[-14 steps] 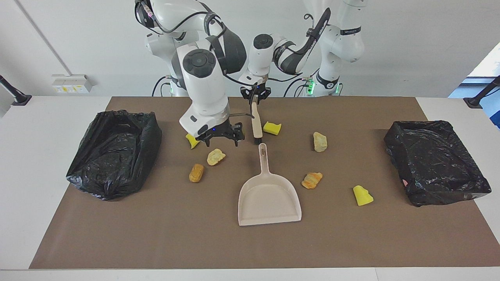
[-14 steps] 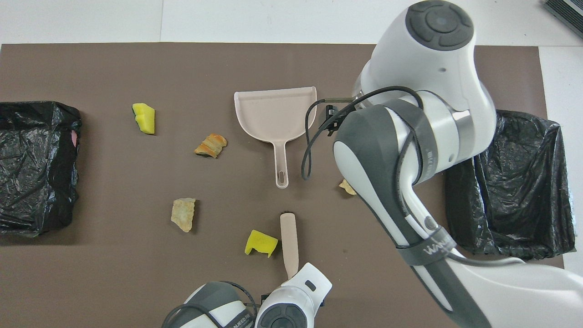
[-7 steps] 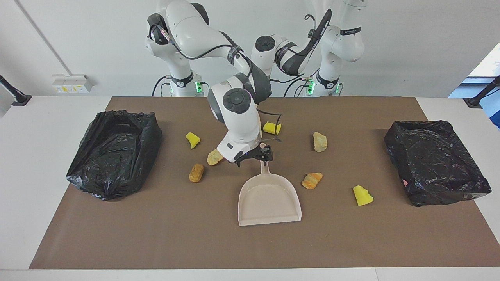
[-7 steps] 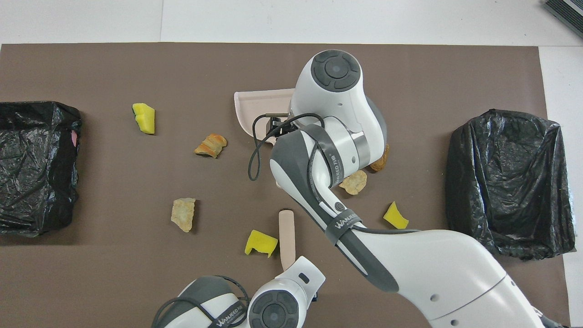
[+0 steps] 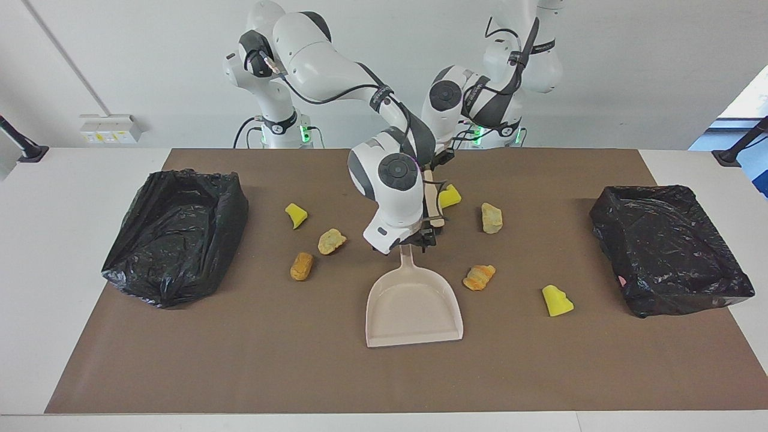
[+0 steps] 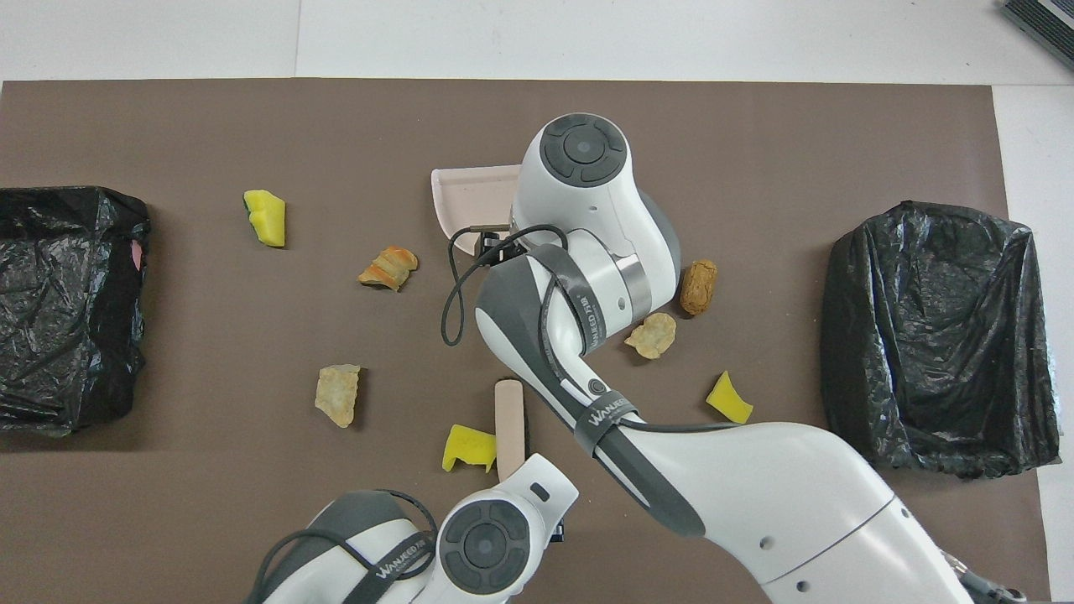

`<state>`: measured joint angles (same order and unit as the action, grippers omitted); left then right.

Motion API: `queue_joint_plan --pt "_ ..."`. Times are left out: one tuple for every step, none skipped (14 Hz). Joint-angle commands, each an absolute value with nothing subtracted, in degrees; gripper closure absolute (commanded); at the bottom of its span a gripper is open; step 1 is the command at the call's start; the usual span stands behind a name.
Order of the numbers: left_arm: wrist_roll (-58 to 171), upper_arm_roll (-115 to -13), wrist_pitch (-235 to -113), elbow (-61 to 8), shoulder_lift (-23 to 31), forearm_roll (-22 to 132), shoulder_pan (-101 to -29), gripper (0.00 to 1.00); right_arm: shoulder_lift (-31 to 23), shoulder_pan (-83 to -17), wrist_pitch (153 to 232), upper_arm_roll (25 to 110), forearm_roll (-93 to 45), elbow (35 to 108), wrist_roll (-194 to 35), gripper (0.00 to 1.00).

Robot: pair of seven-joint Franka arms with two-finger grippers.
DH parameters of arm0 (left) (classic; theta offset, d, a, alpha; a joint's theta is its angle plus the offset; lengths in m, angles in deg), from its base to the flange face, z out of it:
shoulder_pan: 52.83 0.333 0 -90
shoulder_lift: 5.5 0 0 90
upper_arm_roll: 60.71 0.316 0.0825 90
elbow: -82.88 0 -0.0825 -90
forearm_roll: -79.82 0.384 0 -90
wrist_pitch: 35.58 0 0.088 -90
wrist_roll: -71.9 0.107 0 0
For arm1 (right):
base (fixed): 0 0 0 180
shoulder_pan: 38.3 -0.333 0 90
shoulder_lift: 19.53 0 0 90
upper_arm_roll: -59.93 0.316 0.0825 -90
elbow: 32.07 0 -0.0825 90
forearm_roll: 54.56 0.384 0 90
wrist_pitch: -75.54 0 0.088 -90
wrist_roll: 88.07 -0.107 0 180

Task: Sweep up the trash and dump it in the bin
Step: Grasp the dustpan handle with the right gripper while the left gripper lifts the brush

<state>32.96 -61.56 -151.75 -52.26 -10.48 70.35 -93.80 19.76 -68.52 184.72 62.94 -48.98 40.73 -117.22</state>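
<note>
Nearest robots: left gripper (image 5: 437,169) clamped on tan brush handle (image 6: 508,426), w/ a yellow sponge chunk (image 6: 468,447) just beside it. Next, right gripper (image 5: 414,239) at handle of beige dustpan (image 5: 414,307), fingers hidden, grip can't tell. Trash on brown mat (image 5: 300,366): yellow sponge bits (image 5: 557,300), tan-orange bread lumps (image 5: 479,276) scattered round pan, btw two black-bagged bins (image 5: 174,234).

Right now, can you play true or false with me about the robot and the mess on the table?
1. The dustpan has trash in it. False: it is bare.
2. The right gripper is at the dustpan's handle. True.
3. There are two black bins, one toward each end of the table. True.
4. All the trash is already in the bins. False: seven pieces lie loose on the brown mat.
5. The left gripper is beside the yellow sponge chunk nearest the robots. True.
</note>
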Motion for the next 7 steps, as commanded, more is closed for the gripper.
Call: queue_joint_plan --pt "33.6 -61.9 -148.7 -52.6 -11.0 73.1 -86.0 1.00 19.1 -68.4 184.4 63.0 -48.8 42.2 -117.1 0.42" --pt "33.9 -61.9 -148.8 -52.6 -11.2 74.4 -83.3 1.00 19.1 -68.4 184.3 63.0 -48.8 42.1 -117.2 0.65" --pt "35.6 -61.9 -148.4 -52.3 -11.2 75.5 -81.8 1.00 19.1 -68.4 184.0 63.0 -48.8 42.1 -117.2 0.79" --pt "37.1 -61.9 -148.1 -51.9 -11.7 75.5 -80.7 1.00 19.1 -68.4 183.0 62.9 -48.9 41.9 -117.2 0.89" --pt "37.9 -61.9 -146.9 -51.0 -12.5 75.5 -79.7 1.00 18.6 -68.5 182.5 62.9 -48.8 41.8 -117.2 1.00" --pt "39.3 -61.9 -145.5 -49.4 -13.1 75.5 -78.2 1.00 17.9 -68.4 181.7 62.9 -48.6 41.9 -117.7 1.00" --pt "41.1 -61.9 -143.9 -47.7 -13.4 75.5 -76.9 1.00 17.5 -67.6 180.8 62.9 -48.6 41.9 -117.0 1.00"
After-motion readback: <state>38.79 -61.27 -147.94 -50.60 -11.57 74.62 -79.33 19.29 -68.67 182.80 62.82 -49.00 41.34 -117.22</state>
